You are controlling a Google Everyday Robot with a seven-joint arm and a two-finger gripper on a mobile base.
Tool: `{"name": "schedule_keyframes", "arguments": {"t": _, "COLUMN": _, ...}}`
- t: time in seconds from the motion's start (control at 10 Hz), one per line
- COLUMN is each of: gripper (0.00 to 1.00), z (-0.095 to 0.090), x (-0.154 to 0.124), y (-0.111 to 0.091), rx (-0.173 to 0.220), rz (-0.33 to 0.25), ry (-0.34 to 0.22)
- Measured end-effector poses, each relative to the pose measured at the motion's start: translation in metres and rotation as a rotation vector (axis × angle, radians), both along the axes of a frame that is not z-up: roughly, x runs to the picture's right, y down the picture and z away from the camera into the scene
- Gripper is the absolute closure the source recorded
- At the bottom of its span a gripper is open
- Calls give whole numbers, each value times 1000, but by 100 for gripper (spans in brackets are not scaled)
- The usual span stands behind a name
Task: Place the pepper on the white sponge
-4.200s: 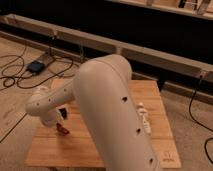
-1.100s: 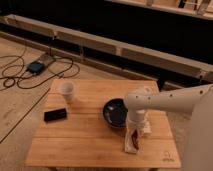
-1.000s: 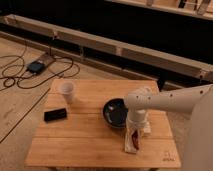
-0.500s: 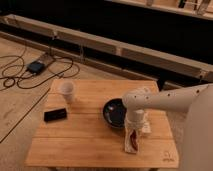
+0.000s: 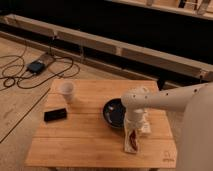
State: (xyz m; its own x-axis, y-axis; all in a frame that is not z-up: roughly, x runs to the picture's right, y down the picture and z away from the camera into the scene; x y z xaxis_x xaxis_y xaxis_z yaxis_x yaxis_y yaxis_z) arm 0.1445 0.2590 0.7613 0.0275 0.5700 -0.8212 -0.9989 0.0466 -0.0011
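Beside bowl point(image 5: 112, 113), gripper point(image 5: 134, 125) over pepper point(image 5: 133, 140), prob. on sponge point(image 5: 127, 145)

Dim, warm light — claw point(image 5: 134, 131) low over tabletop point(image 5: 85, 142)

wooden table point(image 5: 85, 145); white cup point(image 5: 66, 91) back left, black block point(image 5: 55, 114) near it, dark bowl point(image 5: 113, 114) centre-right.

**Counts: table and floor**

1 light wooden table point(image 5: 85, 147). On it:
- 1 small white round cup point(image 5: 66, 91)
- 1 black rectangular block point(image 5: 55, 114)
- 1 dark round bowl point(image 5: 112, 114)
- 1 off-white flat rectangular sponge point(image 5: 127, 146)
- 1 slim red-orange pepper point(image 5: 133, 139)
- 1 longer white object point(image 5: 146, 126) (partly hidden)

1 white robot gripper point(image 5: 134, 128), low over the sponge, just beside the bowl. 1 small dark box point(image 5: 36, 66) on the floor.
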Motion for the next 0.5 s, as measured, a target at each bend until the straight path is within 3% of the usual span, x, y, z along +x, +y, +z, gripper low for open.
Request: {"name": "schedule_keyframes", "arguments": {"t": 0.5, "gripper": 20, "z": 1, "x": -3, "y": -7, "rx": -1, "rz": -11, "ry": -1}}
